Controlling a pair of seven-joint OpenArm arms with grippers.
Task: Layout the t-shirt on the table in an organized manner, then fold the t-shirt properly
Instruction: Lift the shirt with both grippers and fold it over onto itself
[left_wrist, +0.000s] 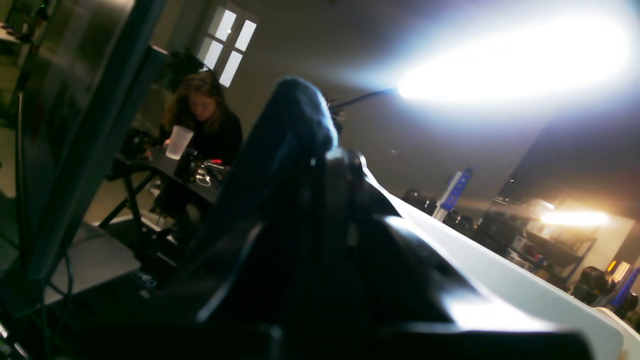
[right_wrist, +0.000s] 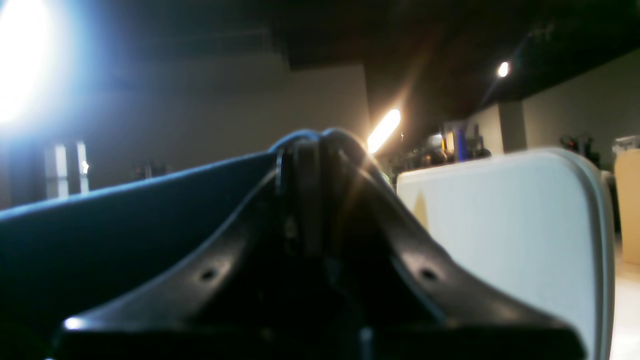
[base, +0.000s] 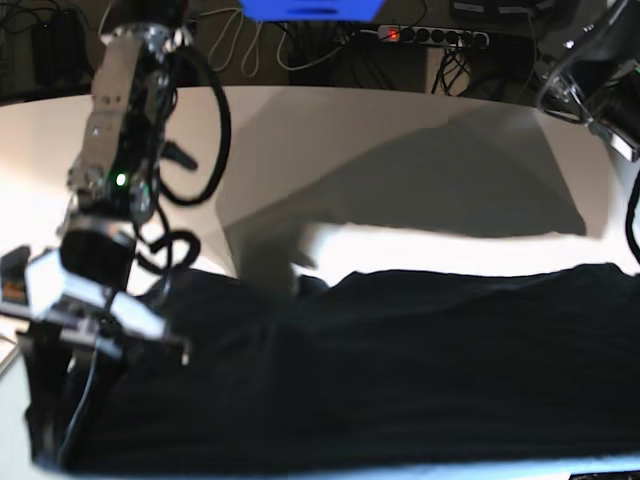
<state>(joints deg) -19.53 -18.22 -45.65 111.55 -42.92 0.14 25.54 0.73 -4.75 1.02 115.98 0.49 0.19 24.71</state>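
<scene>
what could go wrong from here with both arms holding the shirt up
1. The t-shirt hangs stretched close to the base camera, hiding the near table; placement may be hard to judge.
2. The left end effector pinches only a small bunch of cloth, which might slip.

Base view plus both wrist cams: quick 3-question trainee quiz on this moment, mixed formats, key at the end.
1. True or false: the t-shirt lies flat and untouched on the table.
2. The left gripper is: A) open above the table; B) shut on the shirt; C) shut on a cup.
3. Fill in: in the right wrist view, the right gripper holds the shirt's edge stretched out to the ___ side of the picture.

Key: 1 false, both grippers hold it; 2 B; 3 left.
</scene>
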